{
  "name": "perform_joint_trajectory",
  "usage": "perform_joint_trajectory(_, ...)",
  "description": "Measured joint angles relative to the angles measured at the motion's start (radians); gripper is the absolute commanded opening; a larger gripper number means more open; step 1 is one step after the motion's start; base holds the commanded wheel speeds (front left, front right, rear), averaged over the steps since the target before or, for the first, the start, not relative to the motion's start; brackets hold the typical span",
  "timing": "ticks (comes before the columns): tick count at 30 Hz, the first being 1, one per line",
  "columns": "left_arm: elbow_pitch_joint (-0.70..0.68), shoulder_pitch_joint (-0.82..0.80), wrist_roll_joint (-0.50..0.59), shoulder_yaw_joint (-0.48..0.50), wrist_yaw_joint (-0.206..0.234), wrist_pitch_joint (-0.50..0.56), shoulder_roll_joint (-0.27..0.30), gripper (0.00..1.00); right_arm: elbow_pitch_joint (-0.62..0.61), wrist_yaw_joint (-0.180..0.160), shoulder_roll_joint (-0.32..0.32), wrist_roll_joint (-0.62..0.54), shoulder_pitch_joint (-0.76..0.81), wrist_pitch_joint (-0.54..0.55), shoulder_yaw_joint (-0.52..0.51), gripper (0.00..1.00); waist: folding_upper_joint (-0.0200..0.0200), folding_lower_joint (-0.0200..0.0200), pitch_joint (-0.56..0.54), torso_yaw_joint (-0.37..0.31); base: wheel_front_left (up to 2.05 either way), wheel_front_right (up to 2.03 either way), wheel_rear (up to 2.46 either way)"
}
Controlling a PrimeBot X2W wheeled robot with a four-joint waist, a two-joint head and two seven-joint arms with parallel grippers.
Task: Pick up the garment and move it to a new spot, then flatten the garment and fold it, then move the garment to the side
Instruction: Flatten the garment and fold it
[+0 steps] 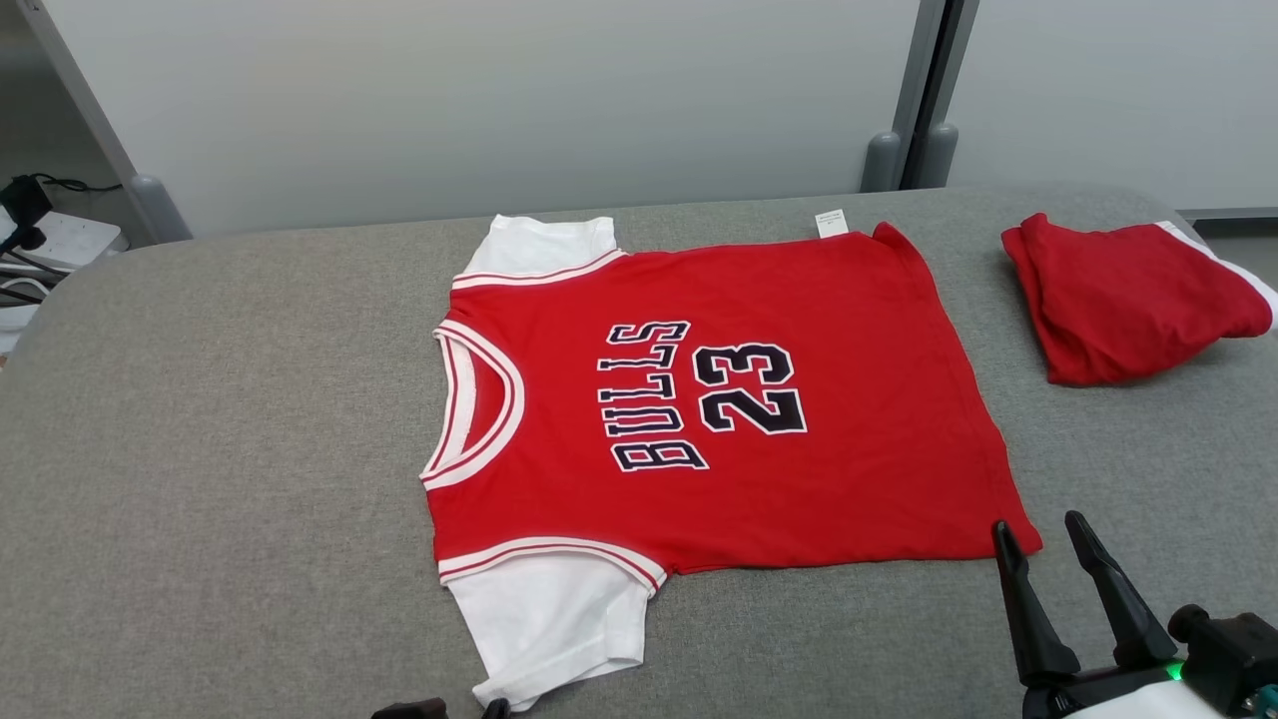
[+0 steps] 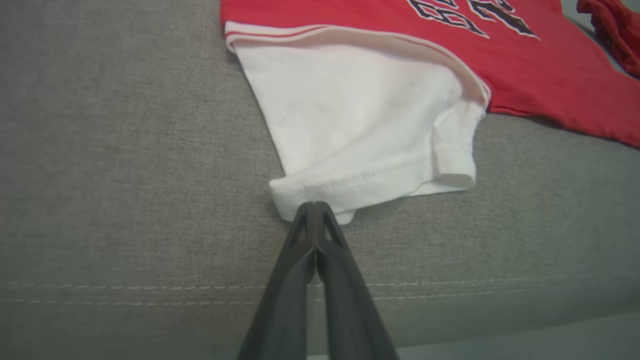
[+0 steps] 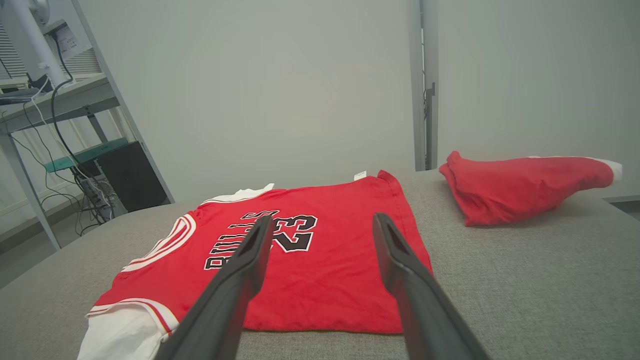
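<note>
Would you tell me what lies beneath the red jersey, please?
The jersey lies flat on the grey cushioned surface, which shows all around it. Whatever is directly beneath the cloth is covered.

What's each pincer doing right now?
Left pincer: closed, empty, at the hem of the white sleeve.
Right pincer: open, empty.

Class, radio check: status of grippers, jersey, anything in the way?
Left gripper shut, empty, at jersey sleeve hem. Right gripper open, by hem corner. Jersey flat. Second red garment off right, clear.
</note>
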Motion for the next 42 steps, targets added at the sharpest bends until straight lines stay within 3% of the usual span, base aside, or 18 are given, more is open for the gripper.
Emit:
perform_joint_trajectory(5, 0.024, -0.004, -0.001, 0.001, 0.002, -0.006, 0.002, 0.0, 0.002, 0.0, -0.001, 0.003, 0.0, 0.0, -0.001, 1.0, 0.0, 0.0001, -0.001, 0.002, 0.0, 0.0, 0.0)
perform_joint_trajectory(6, 0.025, -0.004, -0.001, 0.003, 0.008, -0.007, 0.002, 0.07, 0.002, 0.0, -0.001, 0.004, 0.0, 0.0, -0.001, 1.0, 0.0, 0.0, 0.0, 0.003, 0.0, 0.0, 0.0)
perform_joint_trajectory(7, 0.026, -0.005, -0.002, 0.006, 0.01, -0.007, 0.003, 0.49, 0.003, 0.0, -0.001, 0.004, 0.0, 0.0, -0.001, 1.0, 0.0, 0.0, 0.0, 0.004, 0.0, 0.0, 0.0)
perform_joint_trajectory(8, 0.026, -0.005, -0.009, 0.009, 0.011, -0.007, 0.002, 1.0, 0.004, 0.0, -0.001, 0.005, 0.0, 0.0, -0.001, 1.0, 0.0, 0.0, 0.0, 0.005, 0.0, 0.0, 0.0)
perform_joint_trajectory(22, 0.079, -0.038, -0.029, -0.011, -0.005, -0.02, 0.003, 0.98, 0.008, 0.0, -0.018, 0.013, -0.001, 0.0, 0.012, 1.0, 0.0, 0.0, 0.004, -0.001, 0.0, 0.0, 0.0)
perform_joint_trajectory(25, 0.088, -0.054, -0.046, -0.02, -0.019, -0.033, 0.002, 0.7, 0.008, 0.0, -0.023, 0.013, -0.004, 0.0, 0.013, 1.0, 0.0, 0.0, 0.008, -0.007, 0.0, 0.0, 0.0)
perform_joint_trajectory(26, 0.093, -0.06, -0.047, -0.023, -0.019, -0.037, 0.001, 0.66, 0.008, 0.0, -0.025, 0.013, -0.007, 0.0, 0.013, 1.0, 0.0, 0.0, 0.01, -0.009, 0.0, 0.0, 0.0)
perform_joint_trajectory(28, 0.105, -0.07, -0.053, -0.028, -0.019, -0.043, 0.0, 0.3, 0.008, 0.0, -0.028, 0.013, -0.01, 0.0, 0.014, 1.0, 0.0, 0.0, 0.011, -0.012, 0.0, 0.0, 0.0)
perform_joint_trajectory(29, 0.111, -0.074, -0.053, -0.03, -0.021, -0.047, 0.0, 0.0, 0.008, 0.0, -0.029, 0.013, -0.01, 0.0, 0.015, 1.0, 0.0, 0.0001, 0.012, -0.013, 0.0, 0.0, 0.0)
perform_joint_trajectory(36, 0.124, -0.082, -0.062, -0.053, -0.044, -0.055, -0.001, 0.0, 0.034, 0.0, -0.032, 0.013, -0.01, 0.0, -0.006, 1.0, 0.0, 0.0, 0.015, -0.013, 0.0, 0.0, 0.0)
perform_joint_trajectory(42, 0.046, -0.069, -0.07, -0.061, -0.057, 0.005, 0.057, 0.0, 0.227, 0.0, -0.019, 0.107, -0.014, 0.0, -0.021, 1.0, 0.0, 0.0, 0.037, 0.005, 0.0, 0.0, 0.0)
